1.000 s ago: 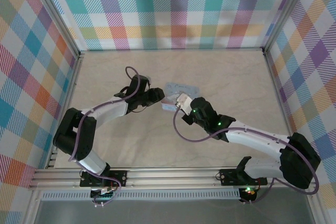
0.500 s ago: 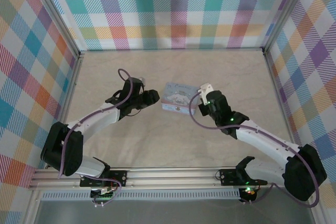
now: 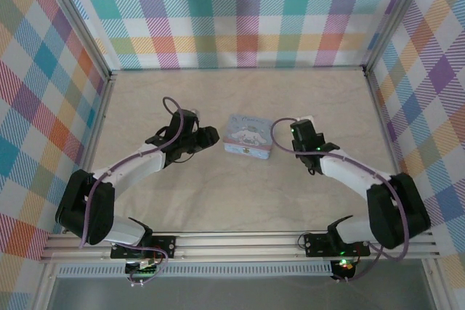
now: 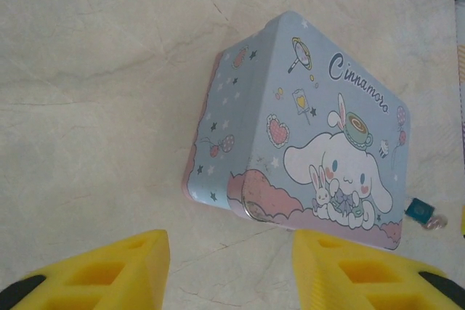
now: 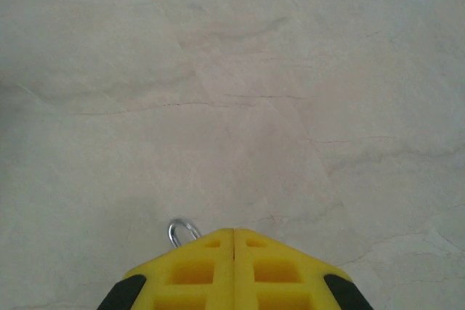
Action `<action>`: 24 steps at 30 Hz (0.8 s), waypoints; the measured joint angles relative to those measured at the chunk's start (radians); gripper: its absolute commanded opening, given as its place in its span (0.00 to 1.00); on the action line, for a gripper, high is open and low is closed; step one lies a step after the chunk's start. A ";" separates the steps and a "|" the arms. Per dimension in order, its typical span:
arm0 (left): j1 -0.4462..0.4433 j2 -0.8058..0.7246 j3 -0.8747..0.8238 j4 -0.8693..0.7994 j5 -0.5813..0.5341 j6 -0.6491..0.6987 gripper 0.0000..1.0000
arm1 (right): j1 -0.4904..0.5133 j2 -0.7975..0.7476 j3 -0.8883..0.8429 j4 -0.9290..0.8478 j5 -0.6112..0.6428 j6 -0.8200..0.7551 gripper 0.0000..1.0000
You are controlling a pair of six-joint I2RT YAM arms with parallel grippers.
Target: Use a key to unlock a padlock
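Note:
The padlock [image 4: 419, 210] is a tiny dark teal block held up at my right gripper's fingers, beyond the light-blue cartoon box [image 4: 305, 143]. A silvery bit touches it. My left gripper [image 4: 229, 274] is open, its yellow fingers [image 4: 131, 266] well above bare table short of the box's near corner. From above, the left gripper [image 3: 213, 134] sits left of the box [image 3: 249, 136] and the right gripper [image 3: 305, 123] right of it. My right gripper [image 5: 234, 234] is shut, finger against finger. A small silver loop [image 5: 182, 231] pokes out under its left finger. The key I cannot pick out.
Plaid cloth walls [image 3: 240, 12] close the table on three sides. An aluminium rail [image 3: 240, 241] with both arm bases runs along the near edge. Bare marbled tabletop [image 3: 240, 194] stretches between the box and the rail.
The right arm swung rightward from over the box's near right corner to a spot beside its right side, uncovering the box. The left gripper drew back slightly to the left.

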 measured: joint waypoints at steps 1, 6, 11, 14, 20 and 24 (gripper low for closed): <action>0.000 0.000 -0.003 -0.001 -0.002 0.000 0.49 | 0.000 0.027 0.012 0.000 0.008 0.000 0.00; 0.000 -0.001 -0.020 0.000 -0.002 0.000 0.49 | 0.000 0.098 0.055 -0.010 0.027 0.000 0.00; 0.000 -0.007 -0.030 -0.001 -0.010 0.000 0.50 | 0.000 0.089 0.083 -0.043 0.023 0.025 0.06; 0.000 -0.013 -0.030 -0.001 -0.018 0.001 0.52 | 0.000 0.045 0.101 -0.095 0.008 0.052 0.29; 0.000 -0.045 -0.029 -0.046 -0.071 0.032 0.94 | -0.002 -0.076 0.148 -0.161 -0.019 0.104 0.53; 0.007 -0.089 -0.019 -0.099 -0.132 0.068 1.00 | -0.021 -0.113 0.148 -0.187 -0.044 0.131 1.00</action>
